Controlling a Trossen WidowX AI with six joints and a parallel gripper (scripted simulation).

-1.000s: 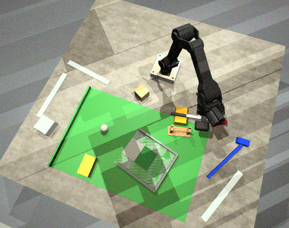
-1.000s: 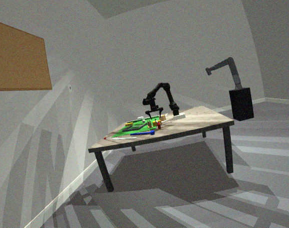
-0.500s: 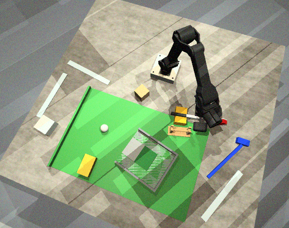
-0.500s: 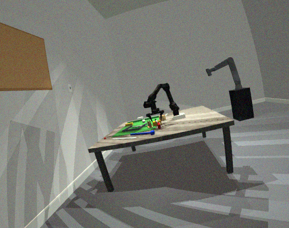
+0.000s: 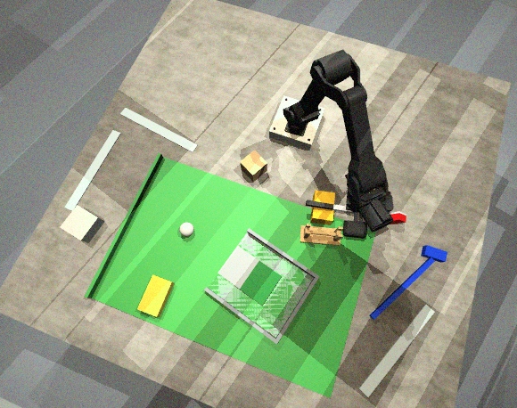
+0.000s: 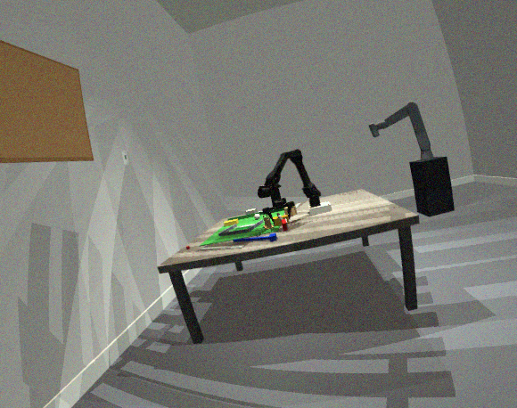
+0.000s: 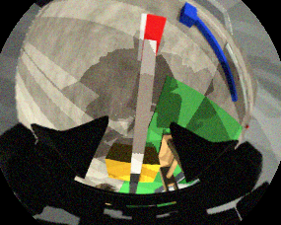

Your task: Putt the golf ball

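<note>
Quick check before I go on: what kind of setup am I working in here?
Most likely a tabletop mini-golf test cell in a bare room: a wooden table carries a green putting mat, a golf ball, and red and blue putters; a second arm stands on a pedestal behind.
</note>
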